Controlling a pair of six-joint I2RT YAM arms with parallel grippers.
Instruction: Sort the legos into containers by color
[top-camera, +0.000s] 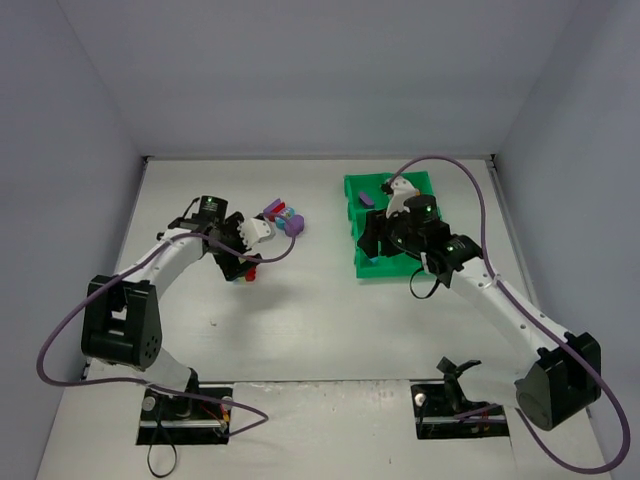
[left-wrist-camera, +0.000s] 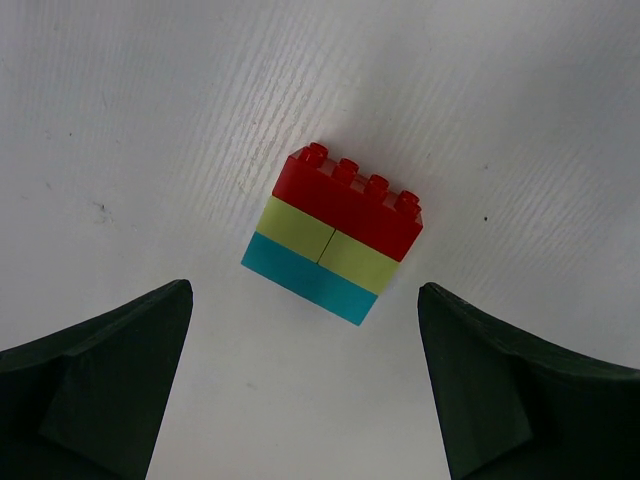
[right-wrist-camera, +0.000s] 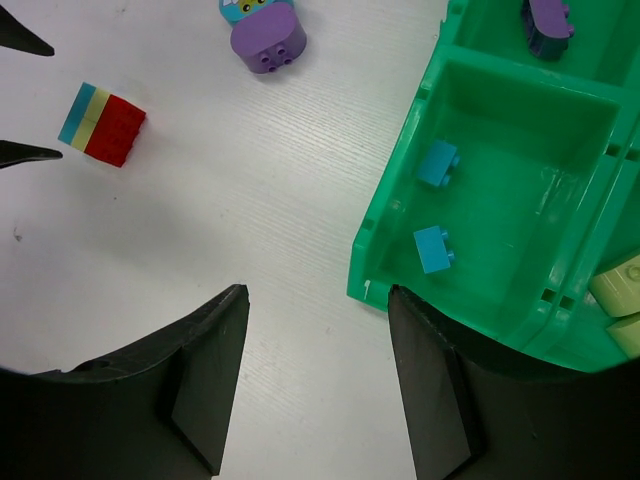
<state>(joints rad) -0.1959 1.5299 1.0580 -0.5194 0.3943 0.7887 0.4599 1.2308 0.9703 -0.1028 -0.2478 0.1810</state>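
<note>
A stack of legos (left-wrist-camera: 333, 232), red on yellow-green on teal, lies on the white table. My left gripper (left-wrist-camera: 305, 300) hangs open right over it, one finger on each side, not touching. From above, the stack (top-camera: 250, 272) peeks out under that gripper (top-camera: 241, 262). My right gripper (right-wrist-camera: 317, 292) is open and empty over the table, at the near left corner of the green tray (right-wrist-camera: 400, 215). One compartment holds two blue bricks (right-wrist-camera: 437, 162). The far one holds a purple brick (right-wrist-camera: 547, 22), and yellow-green bricks (right-wrist-camera: 622, 285) show at the right edge.
A loose cluster of purple, red and blue bricks (top-camera: 283, 215) lies between the left arm and the tray (top-camera: 352, 262). Its rounded purple brick (right-wrist-camera: 266, 40) shows in the right wrist view. The right arm's purple cable (top-camera: 480, 200) loops over the tray's right side.
</note>
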